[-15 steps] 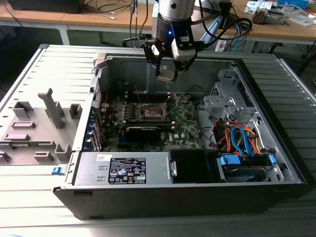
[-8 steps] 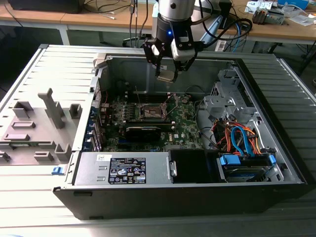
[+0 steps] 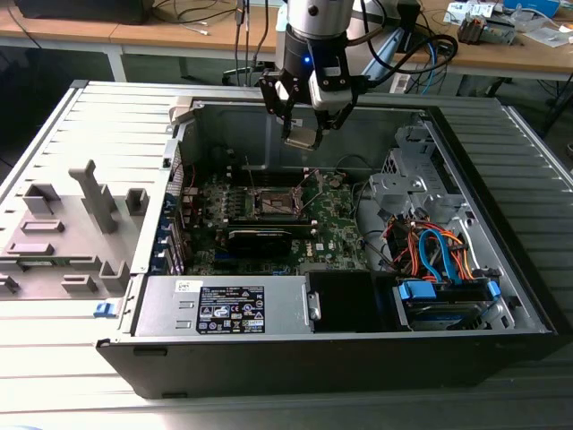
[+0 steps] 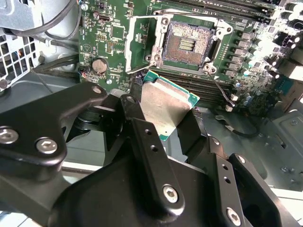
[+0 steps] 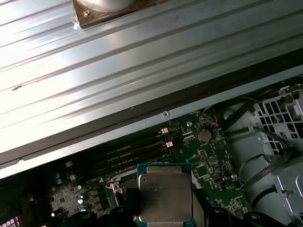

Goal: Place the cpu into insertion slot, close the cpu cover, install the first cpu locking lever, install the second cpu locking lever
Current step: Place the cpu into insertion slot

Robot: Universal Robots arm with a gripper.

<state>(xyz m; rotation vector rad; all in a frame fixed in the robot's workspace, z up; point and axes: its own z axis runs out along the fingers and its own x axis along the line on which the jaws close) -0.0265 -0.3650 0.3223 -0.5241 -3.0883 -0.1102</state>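
My gripper [image 3: 303,133] hangs above the open computer case, shut on the cpu [image 3: 302,140], a small square chip with a silver top. In the second wrist view the cpu [image 4: 165,104] sits tilted between the black fingers [image 4: 142,137], a short way from the insertion slot [image 4: 187,45] and above the board. The slot's dark centre is bare. The cpu cover [image 4: 129,40] stands swung open beside it. A thin locking lever [image 4: 221,87] sticks out past the socket's corner. In the first wrist view the cpu [image 5: 164,194] shows over the green board. The insertion slot [image 3: 279,202] lies below and in front of the gripper.
A long black card [image 3: 260,240] lies in front of the socket. A power supply [image 3: 224,309] fills the near side, and a drive cage with blue and orange cables [image 3: 439,255] fills the exterior view's right. Grey fixtures [image 3: 72,224] stand outside the case.
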